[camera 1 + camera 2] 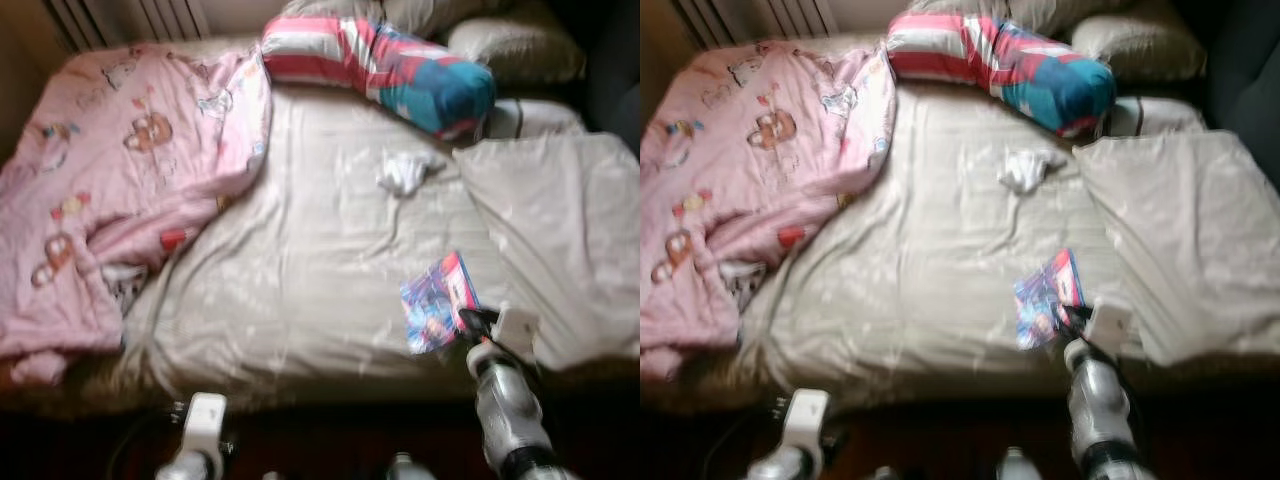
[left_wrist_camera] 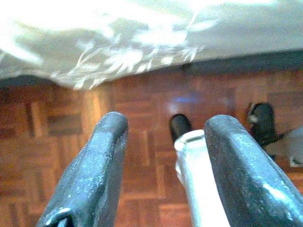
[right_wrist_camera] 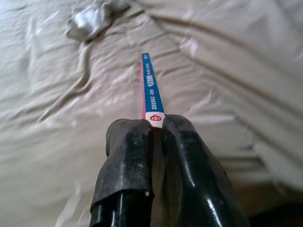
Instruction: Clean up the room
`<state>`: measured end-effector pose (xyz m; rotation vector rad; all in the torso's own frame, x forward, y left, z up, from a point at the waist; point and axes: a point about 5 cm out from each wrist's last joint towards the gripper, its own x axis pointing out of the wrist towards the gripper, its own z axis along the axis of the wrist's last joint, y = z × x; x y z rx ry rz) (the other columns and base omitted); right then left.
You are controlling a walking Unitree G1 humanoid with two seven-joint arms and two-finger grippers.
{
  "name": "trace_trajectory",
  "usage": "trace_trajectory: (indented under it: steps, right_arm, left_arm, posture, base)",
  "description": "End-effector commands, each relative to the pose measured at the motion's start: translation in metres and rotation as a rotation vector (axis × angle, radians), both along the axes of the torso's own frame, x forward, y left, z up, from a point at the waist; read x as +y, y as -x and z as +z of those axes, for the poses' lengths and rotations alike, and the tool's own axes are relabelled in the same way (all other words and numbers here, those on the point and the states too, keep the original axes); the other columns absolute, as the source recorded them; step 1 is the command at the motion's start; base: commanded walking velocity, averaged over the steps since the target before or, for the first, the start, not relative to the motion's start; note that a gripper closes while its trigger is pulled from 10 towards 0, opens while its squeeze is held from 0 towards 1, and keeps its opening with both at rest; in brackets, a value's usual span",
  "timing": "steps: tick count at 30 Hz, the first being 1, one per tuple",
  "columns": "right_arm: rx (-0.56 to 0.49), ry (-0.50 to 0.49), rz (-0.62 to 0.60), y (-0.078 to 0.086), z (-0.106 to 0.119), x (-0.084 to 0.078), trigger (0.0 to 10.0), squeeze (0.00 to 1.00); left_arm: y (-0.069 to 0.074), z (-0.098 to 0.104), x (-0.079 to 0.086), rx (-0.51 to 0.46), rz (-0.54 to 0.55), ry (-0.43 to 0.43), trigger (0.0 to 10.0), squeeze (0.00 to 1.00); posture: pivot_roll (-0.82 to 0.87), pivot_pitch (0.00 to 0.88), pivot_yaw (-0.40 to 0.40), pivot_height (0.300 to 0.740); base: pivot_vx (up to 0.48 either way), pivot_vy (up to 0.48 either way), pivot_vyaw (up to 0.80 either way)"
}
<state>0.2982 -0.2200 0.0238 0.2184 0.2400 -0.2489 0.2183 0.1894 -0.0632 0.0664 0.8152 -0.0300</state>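
Observation:
A thin, colourful book (image 1: 437,300) is held up near the front edge of the bed (image 1: 300,300), toward the right. My right gripper (image 1: 472,322) is shut on its near edge. In the right wrist view the black fingers (image 3: 135,156) pinch the book's blue spine (image 3: 151,90) edge-on above the beige sheet. A crumpled white cloth (image 1: 405,172) lies further back on the mattress. My left gripper (image 2: 163,142) hangs low by the bed's front, open, above the wooden parquet floor (image 2: 142,156).
A pink patterned blanket (image 1: 110,190) covers the bed's left side. A striped red, white and teal pillow (image 1: 390,65) and beige pillows (image 1: 515,50) lie at the head. A loose beige cover (image 1: 560,230) is bunched at the right.

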Motion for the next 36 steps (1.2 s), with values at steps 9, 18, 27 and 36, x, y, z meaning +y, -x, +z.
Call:
trace_trajectory:
  steps: [9,18,27,36]
  right_arm:
    - [-0.023,-0.008,-0.004,-0.0019,0.0031,0.0017,10.0,0.00]
    - [-0.024,-0.007,0.016,-0.0030,0.0036,0.0044,10.0,0.00]
    - [-0.009,0.024,0.050,-0.0054,0.0045,0.0065,10.0,0.00]
    - [-0.003,0.010,0.058,-0.0059,0.0039,0.0081,10.0,0.00]
  left_arm:
    - [0.0091,-0.0041,0.0097,0.029,0.018,-0.018,10.0,0.00]
    - [0.0087,-0.0039,0.0091,0.025,0.020,-0.016,10.0,0.00]
    - [0.0092,-0.0042,0.0087,0.026,0.021,-0.012,10.0,0.00]
    - [0.0107,-0.0050,0.0094,0.032,0.021,-0.015,10.0,0.00]
  posture:
    - [-0.16,0.204,0.042,0.740]
    - [-0.16,0.208,0.042,0.740]
    - [-0.17,0.211,0.041,0.740]
    - [-0.16,0.213,0.042,0.685]
  base:
    - [0.306,0.000,0.00]
    - [0.068,0.000,0.00]
    - [0.000,0.000,0.00]
    - [0.000,0.000,0.00]
